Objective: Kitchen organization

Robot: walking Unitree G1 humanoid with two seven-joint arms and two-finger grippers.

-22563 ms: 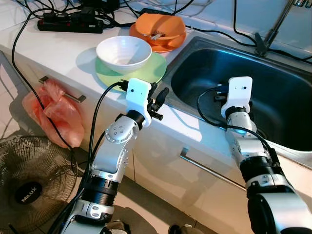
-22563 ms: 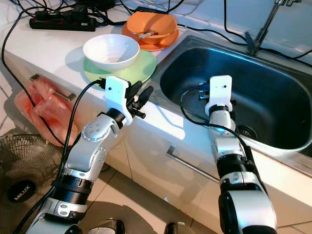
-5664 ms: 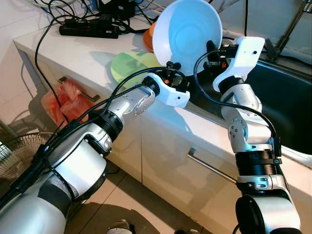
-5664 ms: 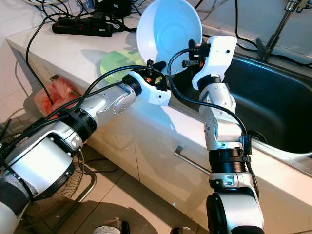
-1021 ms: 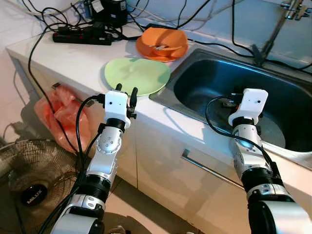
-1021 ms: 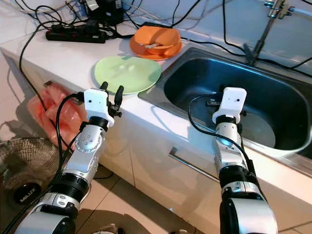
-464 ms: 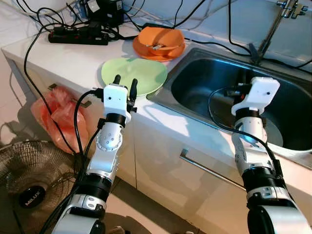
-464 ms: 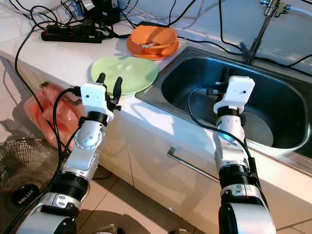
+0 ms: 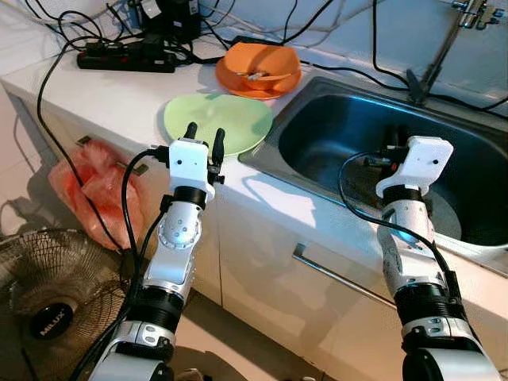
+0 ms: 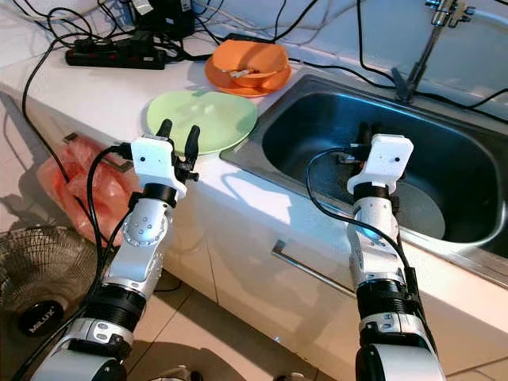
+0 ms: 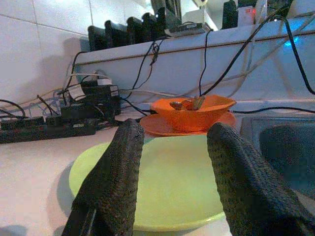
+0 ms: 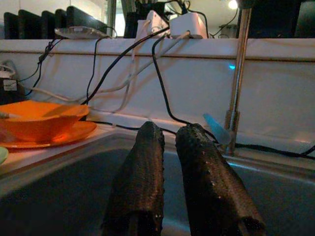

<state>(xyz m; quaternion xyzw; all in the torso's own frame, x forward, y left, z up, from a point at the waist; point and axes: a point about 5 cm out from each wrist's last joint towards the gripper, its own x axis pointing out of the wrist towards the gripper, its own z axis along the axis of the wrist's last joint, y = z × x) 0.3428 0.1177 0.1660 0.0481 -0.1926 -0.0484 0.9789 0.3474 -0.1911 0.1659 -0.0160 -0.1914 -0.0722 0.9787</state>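
Two grippers are hovering empty: the left gripper (image 9: 203, 133), fingers spread, is facing the green plate (image 9: 230, 117). The right gripper (image 12: 179, 187), fingers nearly closed, is hanging over the sink (image 9: 333, 127). The floor fan (image 9: 49, 325) is reading "MILUX".

1. The white bowl (image 10: 425, 208) has left the green plate (image 9: 218, 119) on the bench and now lies in the sink (image 9: 333, 111).
2. The right pincer (image 12: 179, 182), earlier raised with the bowl, now hangs over the sink, fingers nearly together.
3. The left pincer (image 9: 202, 135) has drawn back to the plate's near edge, fingers spread.
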